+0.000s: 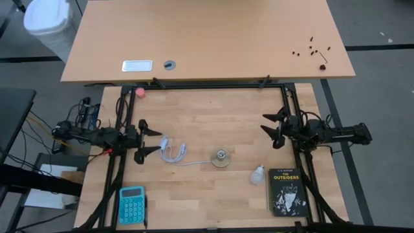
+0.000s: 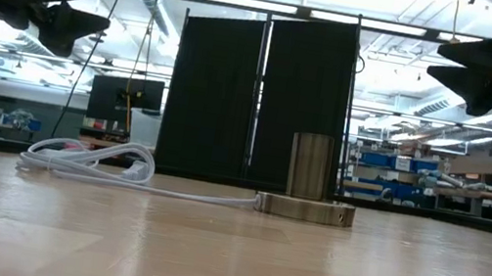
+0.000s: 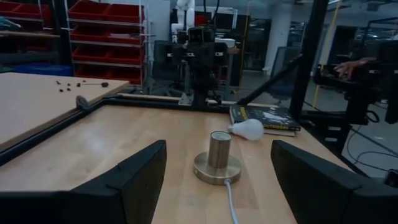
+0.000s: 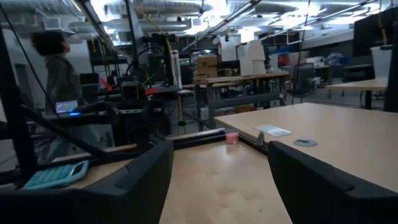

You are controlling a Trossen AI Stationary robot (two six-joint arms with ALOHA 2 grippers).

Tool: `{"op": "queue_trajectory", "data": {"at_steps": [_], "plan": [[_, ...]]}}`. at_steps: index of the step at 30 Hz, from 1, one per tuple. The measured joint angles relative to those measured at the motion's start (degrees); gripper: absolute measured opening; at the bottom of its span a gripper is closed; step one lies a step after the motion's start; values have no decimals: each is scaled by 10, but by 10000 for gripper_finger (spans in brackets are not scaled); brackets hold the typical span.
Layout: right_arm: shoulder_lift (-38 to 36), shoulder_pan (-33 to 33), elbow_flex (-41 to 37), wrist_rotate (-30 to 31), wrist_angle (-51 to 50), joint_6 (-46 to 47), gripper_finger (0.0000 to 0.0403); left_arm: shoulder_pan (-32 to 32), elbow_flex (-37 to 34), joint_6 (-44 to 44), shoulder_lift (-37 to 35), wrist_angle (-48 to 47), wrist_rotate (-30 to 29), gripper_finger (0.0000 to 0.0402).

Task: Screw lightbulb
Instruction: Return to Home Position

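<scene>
My left gripper (image 1: 158,141) hangs above the tabletop (image 1: 207,194) near its left edge, fingers spread wide and holding nothing. My right gripper (image 1: 264,123) hangs near the right edge, also spread and empty. The lightbulb (image 1: 258,173) lies on its side just beside the book (image 1: 286,190) by the right edge. It is apart from the lamp base (image 1: 221,157) near the middle, whose white cord (image 1: 173,153) coils toward the left edge.
</scene>
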Motion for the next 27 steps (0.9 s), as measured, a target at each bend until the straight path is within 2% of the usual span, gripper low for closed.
{"op": "queue_trajectory", "data": {"at_steps": [10, 27], "plan": [[1, -11, 0, 0, 0, 0, 271, 31, 0, 0, 0, 1, 0, 294], [1, -10, 0, 0, 0, 0, 273, 32, 0, 0, 0, 5, -2, 294]]}}
